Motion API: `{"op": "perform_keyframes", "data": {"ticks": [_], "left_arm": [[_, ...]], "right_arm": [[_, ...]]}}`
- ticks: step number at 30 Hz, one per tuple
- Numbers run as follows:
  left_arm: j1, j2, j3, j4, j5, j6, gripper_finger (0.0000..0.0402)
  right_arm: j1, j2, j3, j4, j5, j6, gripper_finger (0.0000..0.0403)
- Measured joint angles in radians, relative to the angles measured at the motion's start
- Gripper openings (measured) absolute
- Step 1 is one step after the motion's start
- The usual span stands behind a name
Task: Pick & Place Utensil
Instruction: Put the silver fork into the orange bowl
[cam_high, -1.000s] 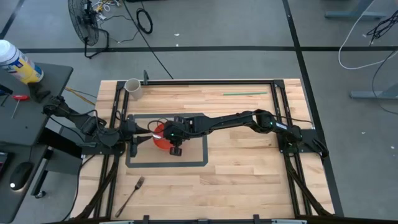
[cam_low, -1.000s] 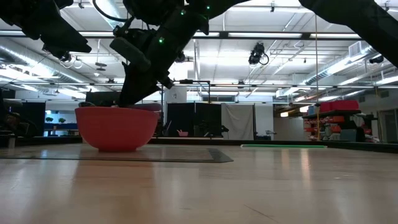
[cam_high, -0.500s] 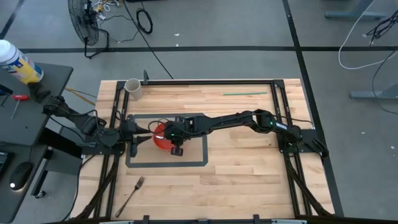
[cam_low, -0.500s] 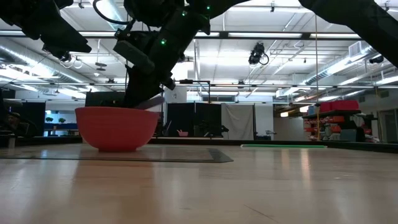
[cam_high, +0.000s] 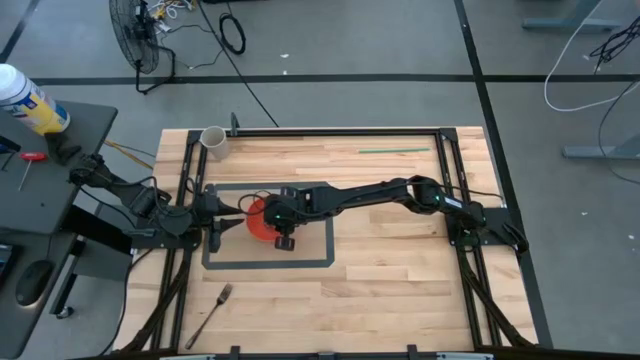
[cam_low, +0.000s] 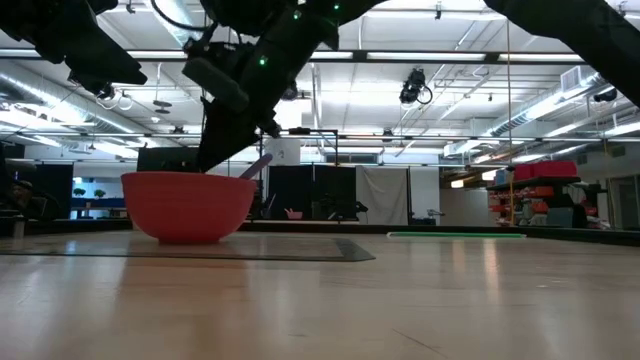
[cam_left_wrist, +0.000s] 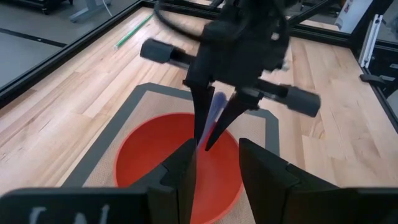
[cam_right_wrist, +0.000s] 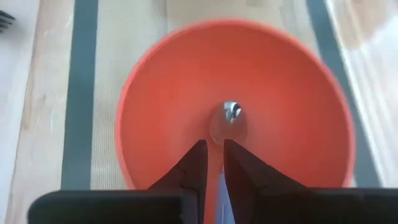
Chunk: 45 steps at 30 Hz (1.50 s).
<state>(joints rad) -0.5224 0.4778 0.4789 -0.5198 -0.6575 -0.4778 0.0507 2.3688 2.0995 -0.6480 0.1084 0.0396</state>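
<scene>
A red bowl (cam_high: 255, 224) (cam_low: 186, 206) stands inside a grey taped rectangle on the wooden table. A spoon with a pale lilac handle (cam_left_wrist: 217, 104) (cam_low: 259, 165) has its metal bowl end (cam_right_wrist: 231, 118) on the red bowl's floor. My right gripper (cam_high: 268, 214) (cam_right_wrist: 213, 155) (cam_left_wrist: 206, 140) reaches down into the bowl, shut on the spoon. Just left of the bowl, my left gripper (cam_high: 232, 222) (cam_left_wrist: 216, 163) points at it, open and holding nothing. My right gripper pinches the spoon's handle (cam_right_wrist: 214, 177) between its two fingers, slanting down from above into the red bowl. The handle runs along the fingers, not across them. The spoon sits tilted, its metal end (cam_right_wrist: 231, 118) on the bowl's floor and its handle rising over the rim.
A fork (cam_high: 210, 309) lies near the table's near left corner. A pale cup (cam_high: 214, 140) stands at the far left corner, and a thin green stick (cam_high: 394, 151) lies near the far edge. Black frame rails run along both table sides.
In the low view the spoon's lilac handle has come into sight above the bowl's rim and has tipped up steeper. The right gripper has stayed over the bowl, shifting only slightly. The left arm has kept still.
</scene>
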Motion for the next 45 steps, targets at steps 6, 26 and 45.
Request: {"op": "perform_keyframes", "data": {"ticks": [6, 26, 45], "left_arm": [[0.0, 0.0, 0.0, 0.002, 0.029, -0.01, 0.0124], [-0.26, 0.479, 0.077, 0.409, 0.358, -0.359, 0.0124], [-0.489, 0.84, 0.431, -0.064, 0.625, -1.025, 0.0124]], "right_arm": [[0.048, -0.093, 0.0, -0.065, 0.088, -0.046, 0.0045], [0.39, -0.174, 0.0, -0.274, 0.27, 0.14, 0.0007], [0.449, -0.174, 0.0, -0.28, 0.503, 0.144, 0.003]]}}
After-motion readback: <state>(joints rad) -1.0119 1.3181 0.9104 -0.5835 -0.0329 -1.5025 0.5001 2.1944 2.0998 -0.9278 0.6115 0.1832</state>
